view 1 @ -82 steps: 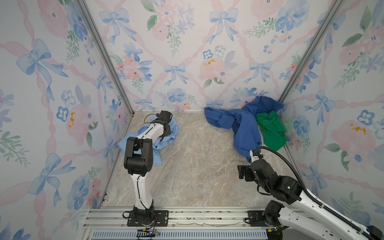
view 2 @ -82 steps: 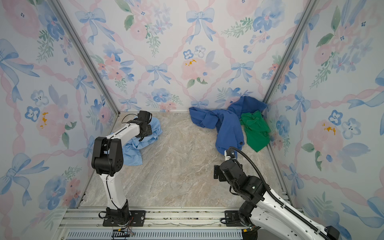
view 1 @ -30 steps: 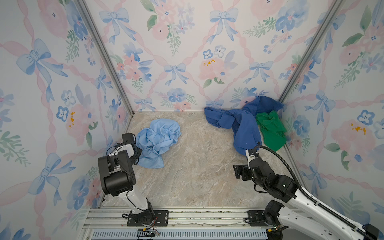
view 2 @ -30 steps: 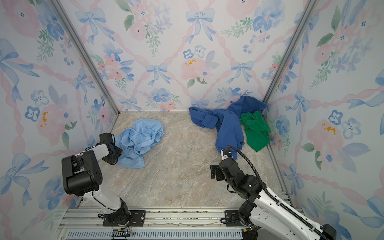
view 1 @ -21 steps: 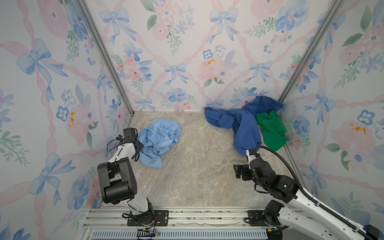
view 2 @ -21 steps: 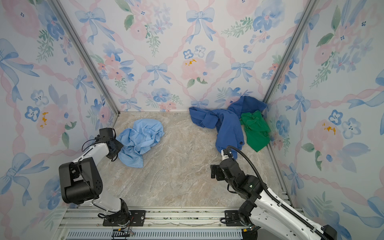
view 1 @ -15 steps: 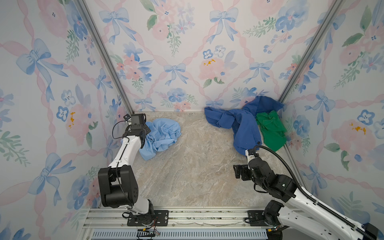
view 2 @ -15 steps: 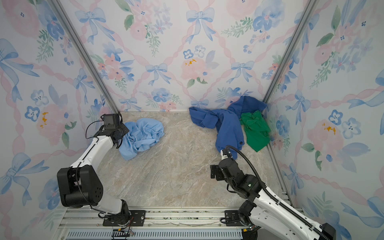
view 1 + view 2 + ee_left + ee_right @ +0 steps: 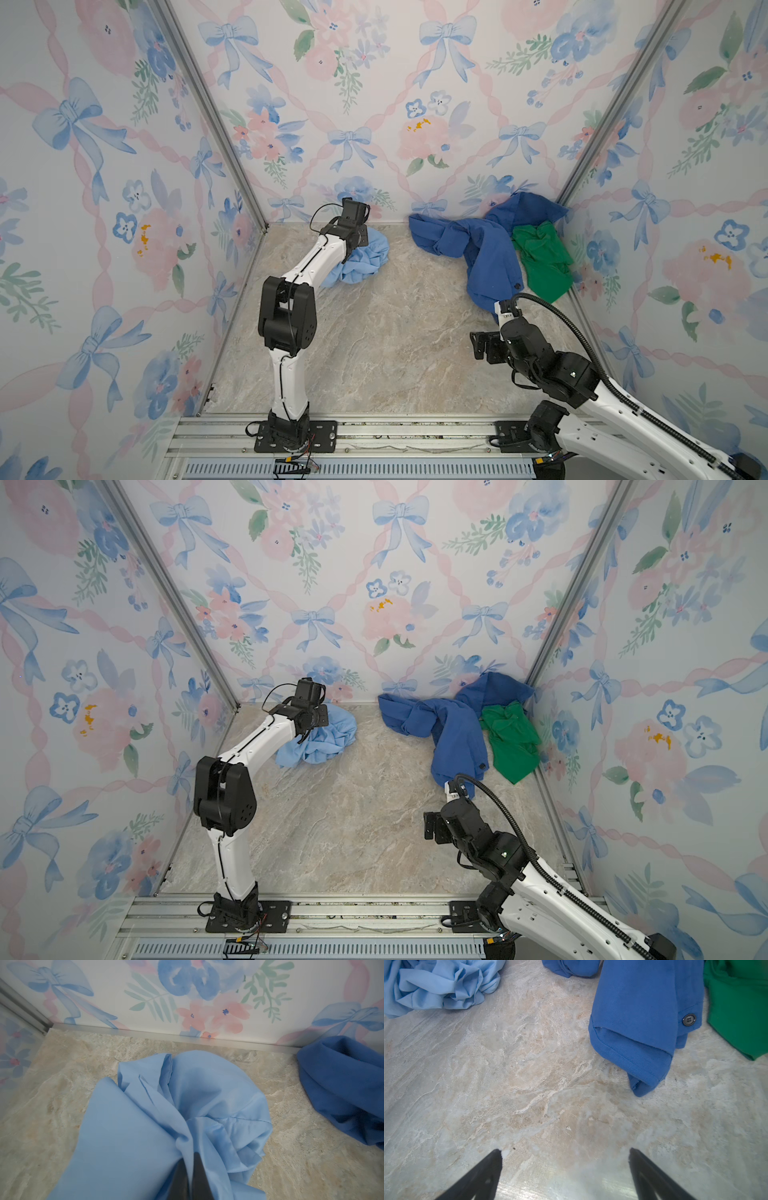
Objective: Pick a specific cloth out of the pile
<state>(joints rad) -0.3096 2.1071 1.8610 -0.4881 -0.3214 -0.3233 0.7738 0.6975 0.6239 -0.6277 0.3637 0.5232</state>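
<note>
The cloth (image 9: pixel 368 259) lies on the surface (image 9: pixel 395 332) by the back wall, well apart from the pile (image 9: pixel 494 249), pinched in the shut left jaws; the right jaws gape empty; only letting go seems left.

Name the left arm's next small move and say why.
Probably opening its jaws. The left gripper has its fingers pinched shut on the crumpled pale sky-blue thin cloth. That cloth lies on the marble-patterned table, apart from the royal-blue buttoned garment and the bright green cloth, so it can be let go there.
</note>
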